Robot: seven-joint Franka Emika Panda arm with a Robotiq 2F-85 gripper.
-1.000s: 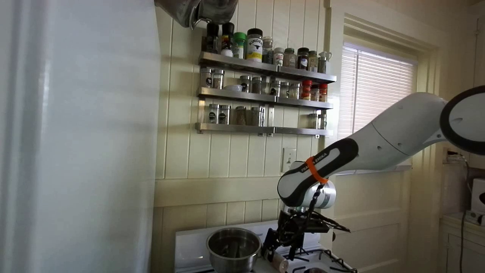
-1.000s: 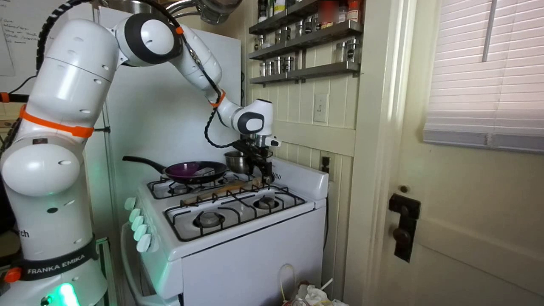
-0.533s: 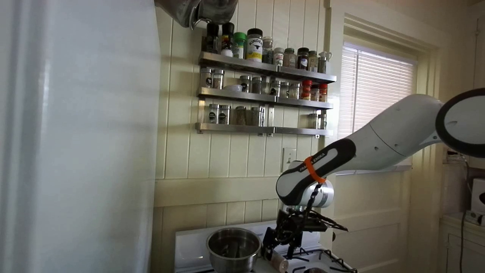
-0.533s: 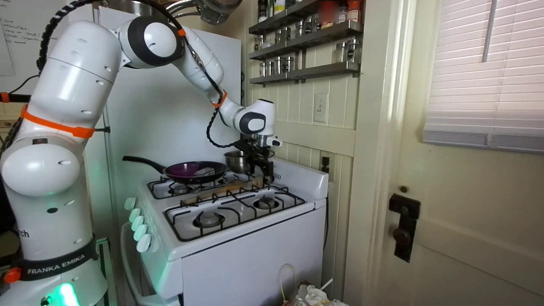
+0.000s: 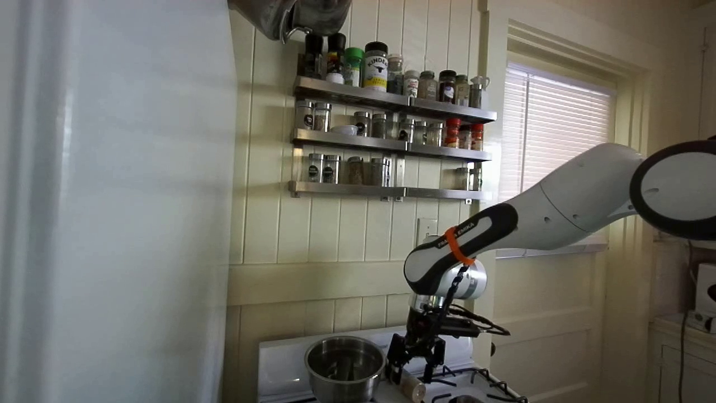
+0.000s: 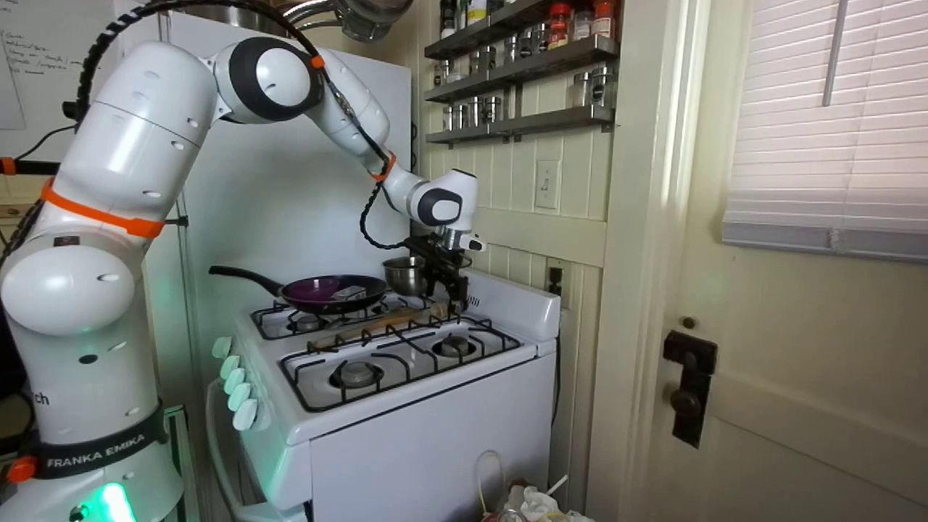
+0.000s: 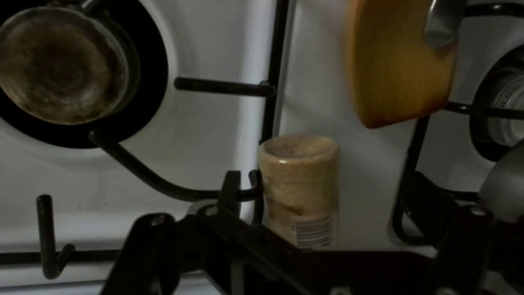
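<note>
A clear jar (image 7: 301, 176) of tan powder with a barcode label appears to lie on its side on the stove's white middle strip. My gripper (image 7: 326, 194) stands open above it in the wrist view. The jar sits between the spread fingers (image 7: 230, 194), nearer the left one, with a wider gap on the right. Its near end is hidden behind the gripper body. In an exterior view the gripper (image 5: 412, 374) straddles the jar (image 5: 414, 388), whose round end shows. Ahead of the jar lies a wooden utensil (image 7: 401, 73), with a metal one partly over it.
Left of the gripper stands a steel pot (image 5: 344, 390). A black pan (image 6: 362, 299) with a purple item sits on the left burners, and black grates (image 6: 406, 362) flank the strip. The stove's backguard (image 6: 507, 304) rises close behind the gripper. Spice shelves (image 5: 358, 190) hang above.
The arm's upper links have shifted forward and slightly down, and the wrist stands more upright. The fingertips stay around the jar, open throughout. The jar looks unmoved.
</note>
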